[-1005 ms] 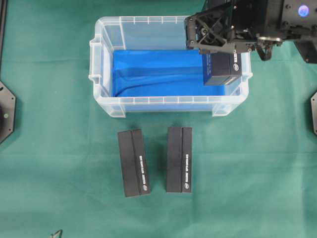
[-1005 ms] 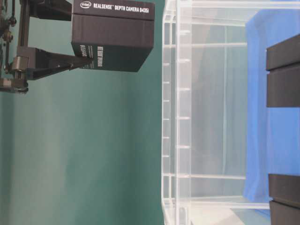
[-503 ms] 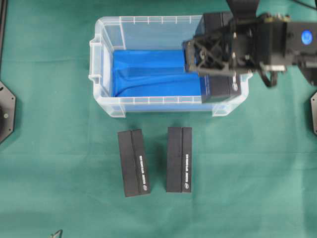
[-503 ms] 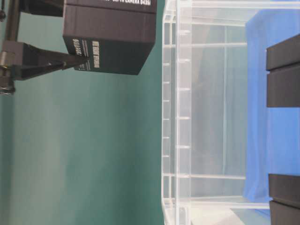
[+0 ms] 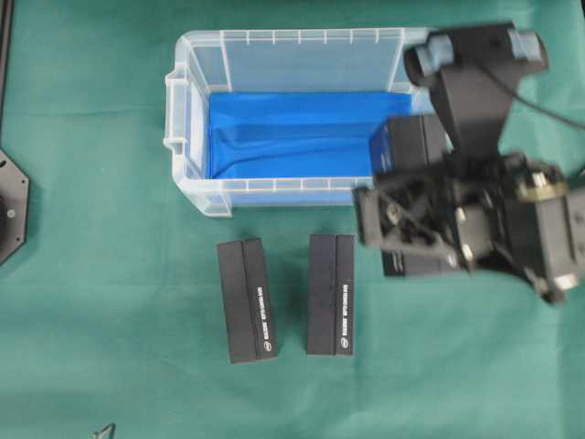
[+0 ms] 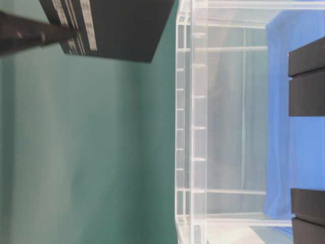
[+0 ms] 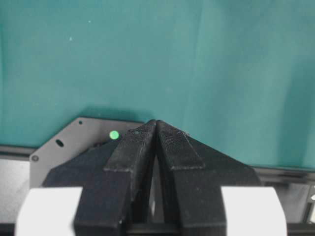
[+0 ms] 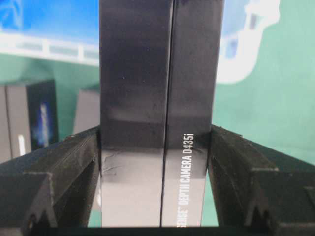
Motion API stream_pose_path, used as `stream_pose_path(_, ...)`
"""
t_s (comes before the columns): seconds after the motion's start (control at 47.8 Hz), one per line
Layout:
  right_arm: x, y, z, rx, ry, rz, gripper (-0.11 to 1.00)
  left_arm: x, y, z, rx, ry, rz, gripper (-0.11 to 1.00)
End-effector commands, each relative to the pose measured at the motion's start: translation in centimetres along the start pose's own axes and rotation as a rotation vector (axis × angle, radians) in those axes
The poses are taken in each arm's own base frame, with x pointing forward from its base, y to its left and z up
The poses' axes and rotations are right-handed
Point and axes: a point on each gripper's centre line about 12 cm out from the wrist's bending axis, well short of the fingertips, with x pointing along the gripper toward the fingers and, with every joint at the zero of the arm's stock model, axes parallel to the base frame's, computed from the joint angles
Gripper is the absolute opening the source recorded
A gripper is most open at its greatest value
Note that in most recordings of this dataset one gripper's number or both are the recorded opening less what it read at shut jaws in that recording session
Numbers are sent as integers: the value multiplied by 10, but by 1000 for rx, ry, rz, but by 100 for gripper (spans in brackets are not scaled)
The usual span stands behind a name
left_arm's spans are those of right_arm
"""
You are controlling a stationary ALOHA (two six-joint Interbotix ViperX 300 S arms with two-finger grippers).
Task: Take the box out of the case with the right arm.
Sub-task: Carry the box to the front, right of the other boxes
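The box (image 5: 413, 146), long and black with white lettering, hangs above the table in my right gripper (image 5: 407, 219), which is shut on it. Seen from overhead, it straddles the front right corner of the case (image 5: 187, 110), partly hidden by the arm. The right wrist view shows the box (image 8: 160, 88) held between both fingers (image 8: 78, 157) of that gripper (image 8: 155, 132). At table level the box (image 6: 117, 25) floats well above the rim of the case (image 6: 193, 127). My left gripper (image 7: 156, 125) is shut on nothing, parked over a grey base plate (image 7: 59, 142).
Two more black boxes (image 5: 247, 300) (image 5: 331, 294) lie side by side on the green cloth in front of the case. A blue sheet (image 5: 283, 133) lines the case's bottom. Black base plates (image 5: 9, 206) sit at the table's side edges.
My right arm has carried the box from over the case's right end forward across the front rim. At table level the box has slid toward the picture's top left, tilting.
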Motion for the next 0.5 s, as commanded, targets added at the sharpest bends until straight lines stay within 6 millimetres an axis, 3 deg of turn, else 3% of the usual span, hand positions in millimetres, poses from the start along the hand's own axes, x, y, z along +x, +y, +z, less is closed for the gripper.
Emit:
stream_pose_path(0.0,-28,-9,-2,18,24,59,65,-3,0,3,-4,-15,1,0)
stream_pose_path(0.251,-42,-15,-33,31,44,78,65,-3,0,3,-4,-13,0,0)
stream_pose_path(0.482,-43,-17,-34,33,42,67,65,-3,0,3,-4,-13,0,0)
